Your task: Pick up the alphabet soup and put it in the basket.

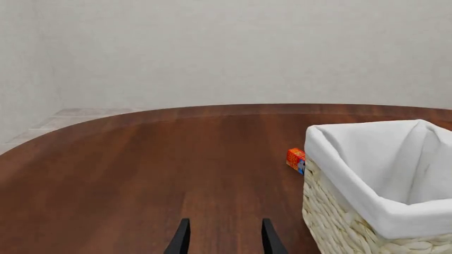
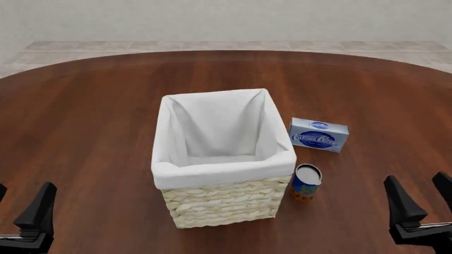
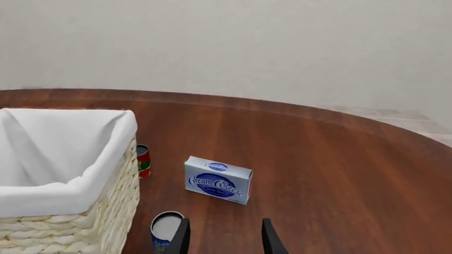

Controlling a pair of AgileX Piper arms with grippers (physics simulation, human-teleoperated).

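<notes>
The alphabet soup [image 2: 306, 182] is a small upright can with a blue label, an orange band and a pale lid. It stands on the table just right of the basket's near right corner, and also shows in the right wrist view [image 3: 166, 230]. The basket [image 2: 219, 206] is tall pale wicker with a white lining and sits mid-table; it looks empty. It also shows in the left wrist view [image 1: 339, 222] and the right wrist view [image 3: 71, 227]. My left gripper [image 2: 21, 203] is open and empty at the near left. My right gripper [image 2: 422, 193] is open and empty, near right of the can.
A blue-and-white cream cheese box [image 2: 318, 134] lies behind the can, right of the basket, and shows in the right wrist view [image 3: 218, 179]. A small red-and-green can [image 3: 143, 161] stands by the basket's far side. A small orange-red item [image 1: 296, 159] sits beyond the basket.
</notes>
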